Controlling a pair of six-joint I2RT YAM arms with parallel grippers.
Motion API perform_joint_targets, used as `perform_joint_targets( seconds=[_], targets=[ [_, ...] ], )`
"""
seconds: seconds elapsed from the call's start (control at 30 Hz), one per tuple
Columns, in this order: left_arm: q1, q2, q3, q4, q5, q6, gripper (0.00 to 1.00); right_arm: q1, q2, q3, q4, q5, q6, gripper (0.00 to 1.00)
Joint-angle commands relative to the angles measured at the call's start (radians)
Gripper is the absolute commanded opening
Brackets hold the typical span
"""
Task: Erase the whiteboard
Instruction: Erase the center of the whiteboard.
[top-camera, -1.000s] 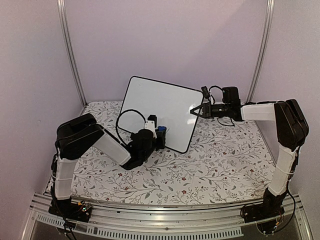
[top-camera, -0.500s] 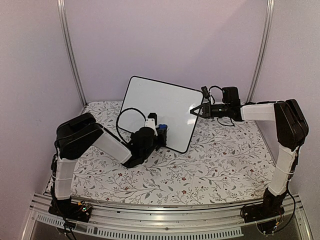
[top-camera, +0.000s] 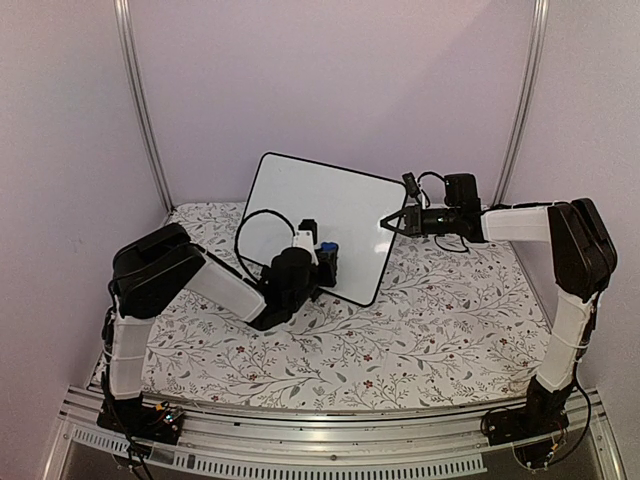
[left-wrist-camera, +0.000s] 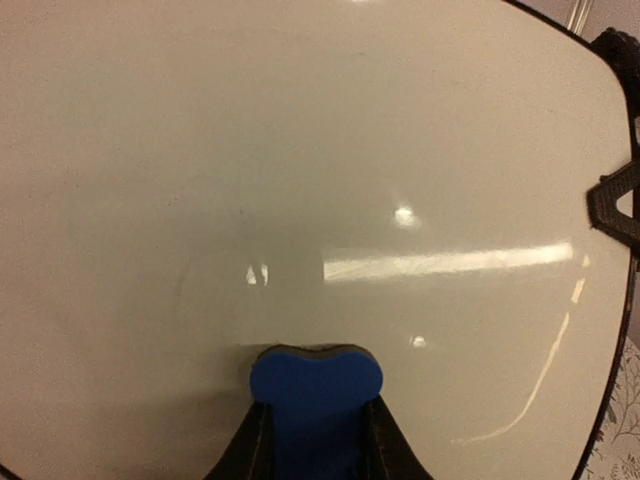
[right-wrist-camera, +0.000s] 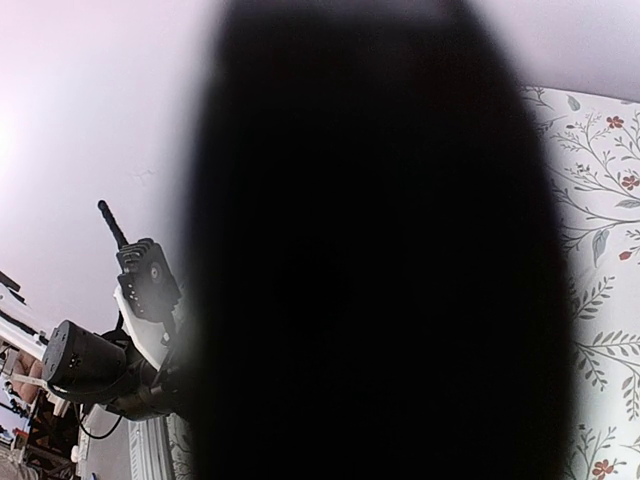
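Looking from the top view first: whiteboard (top-camera: 335, 205) stands tilted at the back of the flowered tablecloth (top-camera: 430, 320), its lower edge on the cloth and its top leaning toward the rear wall. Left gripper (top-camera: 322, 258) is low on the board's face, clamped on a blue eraser (top-camera: 325, 249). Right gripper (top-camera: 390, 221) has its jaws together on the board's right edge, pinching the frame.

Left wrist view: eraser (left-wrist-camera: 315, 380) sits between the two fingers of the left gripper (left-wrist-camera: 315, 435), its front edge pressed to the glossy whiteboard (left-wrist-camera: 300, 150). Contact is plain here; from the top it is not. No writing is legible, only a faint smudge and light reflections. Right gripper (left-wrist-camera: 612, 205) shows at the board's right rim.

Right wrist view: a black, out-of-focus mass fills the centre; cannot tell what it is. Left arm (right-wrist-camera: 105, 365) and a strip of tablecloth (right-wrist-camera: 600, 250) show at the sides.

Against one second ago: left gripper and eraser have shifted slightly up and right across the board; right gripper and board unchanged.
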Motion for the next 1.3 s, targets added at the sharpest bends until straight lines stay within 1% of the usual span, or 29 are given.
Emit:
perform_joint_targets(
  seconds=[0.0, 0.27, 0.6, 0.77, 1.07, 1.27],
  targets=[
    [0.039, 0.046, 0.049, -0.125, 0.072, 0.012, 0.00, 0.103, 0.060, -0.050, -0.293, -0.117, -0.066, 0.01],
    [0.049, 0.057, 0.089, -0.126, 0.059, 0.031, 0.00, 0.104, 0.058, -0.052, -0.294, -0.117, -0.068, 0.01],
    [0.073, 0.033, 0.083, -0.119, 0.068, 0.039, 0.00, 0.104, 0.062, -0.047, -0.295, -0.117, -0.067, 0.01],
    [0.072, 0.034, 0.024, -0.118, 0.102, 0.029, 0.00, 0.105, 0.061, -0.050, -0.297, -0.116, -0.068, 0.01],
    [0.069, 0.003, -0.157, -0.070, 0.127, 0.036, 0.00, 0.105, 0.066, -0.047, -0.296, -0.117, -0.070, 0.01],
    [0.068, 0.017, -0.156, -0.061, 0.124, 0.028, 0.00, 0.105, 0.065, -0.045, -0.294, -0.117, -0.064, 0.02]
  ],
)
